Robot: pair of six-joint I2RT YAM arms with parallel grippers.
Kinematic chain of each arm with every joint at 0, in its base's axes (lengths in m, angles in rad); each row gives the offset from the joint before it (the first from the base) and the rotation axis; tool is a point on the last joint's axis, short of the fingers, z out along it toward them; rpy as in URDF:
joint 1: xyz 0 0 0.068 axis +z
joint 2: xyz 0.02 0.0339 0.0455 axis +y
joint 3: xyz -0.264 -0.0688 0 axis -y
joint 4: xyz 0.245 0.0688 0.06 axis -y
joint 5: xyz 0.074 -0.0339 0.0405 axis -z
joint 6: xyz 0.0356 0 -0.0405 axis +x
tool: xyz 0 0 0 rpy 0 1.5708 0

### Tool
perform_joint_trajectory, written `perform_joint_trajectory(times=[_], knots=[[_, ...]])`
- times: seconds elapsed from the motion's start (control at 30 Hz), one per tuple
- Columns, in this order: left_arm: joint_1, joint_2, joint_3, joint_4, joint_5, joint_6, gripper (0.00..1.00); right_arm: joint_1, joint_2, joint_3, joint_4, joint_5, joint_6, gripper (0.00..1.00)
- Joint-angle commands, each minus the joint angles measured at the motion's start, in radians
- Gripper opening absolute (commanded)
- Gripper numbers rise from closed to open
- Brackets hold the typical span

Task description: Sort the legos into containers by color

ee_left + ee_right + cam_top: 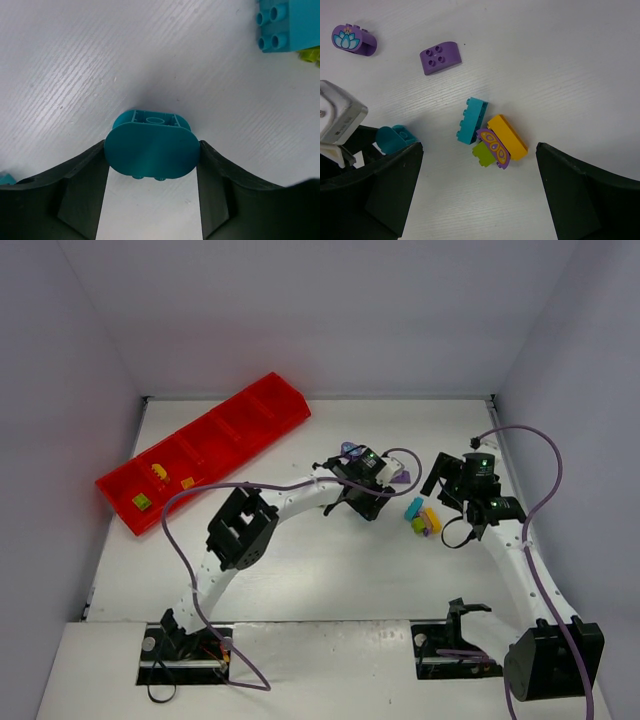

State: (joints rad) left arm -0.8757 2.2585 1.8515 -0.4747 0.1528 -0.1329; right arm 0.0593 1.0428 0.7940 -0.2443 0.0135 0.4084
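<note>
1. The red tray (pixel 255 412) lies at an angle on the far left of the table (pixel 300 580), well apart from the right arm.
2. Its near-left end compartment holds a lime green brick (pixel 143 502).
3. A yellow brick (pixel 157 470) and a small orange brick (pixel 187 482) lie further along the tray. The dividers are too faint in the top view to tell whether they share one compartment.
4. The left gripper (pixel 151 145) is closed on a teal rounded brick (pixel 150 156). Both fingers press its sides, and it sits low over the table at mid-table.
5. The right gripper (pixel 477 150) has its jaws wide apart and holds nothing. It hangs over a small cluster of loose bricks.
6. That cluster is a teal studded brick (pixel 472 120), a long orange brick (pixel 507 136), a purple butterfly piece (pixel 493 147) and a lime brick (pixel 481 156). All four touch or overlap.
7. A purple studded brick (pixel 440 57) and a purple lotus brick (pixel 353 40) lie apart from the cluster, further out on the table.
8. In the top view the left wrist covers its own fingers and the held brick.
9. In the left wrist view the teal studded brick is cut off at the top right corner. Slivers of lime and teal show at the picture's edges, too little to identify.
10. Whether the lime brick is joined to the butterfly piece cannot be told.
</note>
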Motion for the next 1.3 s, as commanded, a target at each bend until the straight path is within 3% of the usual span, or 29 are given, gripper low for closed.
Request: perform_joint_trajectory(times=[0.0,0.17,0.37,0.67,0.93,1.07,1.1,1.27], knots=[[0.029,-0.187,0.0,0.045,-0.015,0.0,0.37,-0.006,-0.009,0.016,0.031,-0.004,0.004,0.93],[0.11,-0.342,-0.037,0.001,-0.12,-0.023,0.36,-0.006,-0.006,0.034,0.031,-0.003,0.0,0.92],[0.32,-0.433,-0.078,-0.056,-0.245,-0.02,0.37,-0.004,0.017,0.071,0.034,-0.086,-0.008,0.93],[0.631,-0.37,-0.074,-0.074,-0.311,-0.053,0.38,-0.003,0.031,0.073,0.043,-0.116,-0.016,0.92],[0.768,-0.269,-0.032,-0.094,-0.34,-0.086,0.39,-0.003,0.013,0.067,0.043,-0.139,-0.017,0.93],[0.797,-0.244,-0.028,-0.1,-0.341,-0.105,0.48,-0.004,-0.004,0.056,0.043,-0.144,-0.019,0.93],[0.799,-0.243,-0.029,-0.097,-0.337,-0.106,0.57,-0.004,-0.006,0.054,0.042,-0.142,-0.02,0.93],[0.796,-0.246,-0.009,-0.093,-0.296,-0.135,0.72,-0.006,-0.001,0.048,0.039,-0.139,-0.031,0.93]])
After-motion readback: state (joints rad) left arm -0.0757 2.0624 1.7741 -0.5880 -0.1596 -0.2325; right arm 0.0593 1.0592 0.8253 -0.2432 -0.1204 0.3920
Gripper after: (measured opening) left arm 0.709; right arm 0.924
